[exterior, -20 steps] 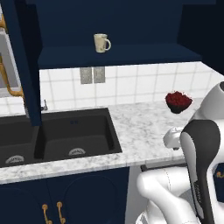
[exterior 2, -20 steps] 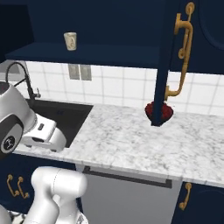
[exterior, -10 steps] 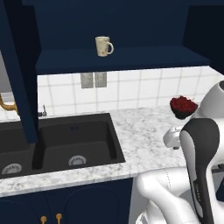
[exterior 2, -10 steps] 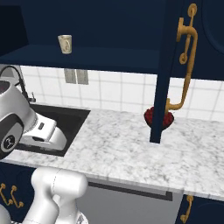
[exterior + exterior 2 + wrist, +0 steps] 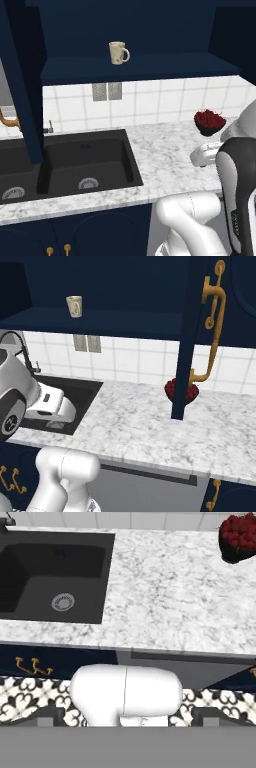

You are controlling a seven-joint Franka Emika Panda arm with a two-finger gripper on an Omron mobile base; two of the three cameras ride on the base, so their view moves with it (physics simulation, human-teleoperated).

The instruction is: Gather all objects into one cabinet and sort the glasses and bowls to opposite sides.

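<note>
Overhead, the cabinet stands open with the mug upright on its shelf, toward the left, so that piece looks placed. Below, on the marble counter right of the sink, the bowl waits near the tiled wall and has yet to be lifted. Held back over the counter's front edge, the gripper is spread fully and carries nothing.

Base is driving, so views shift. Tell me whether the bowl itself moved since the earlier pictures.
No. The bowl sits at the same spot on the counter by the tiled wall; the camera moved.
</note>
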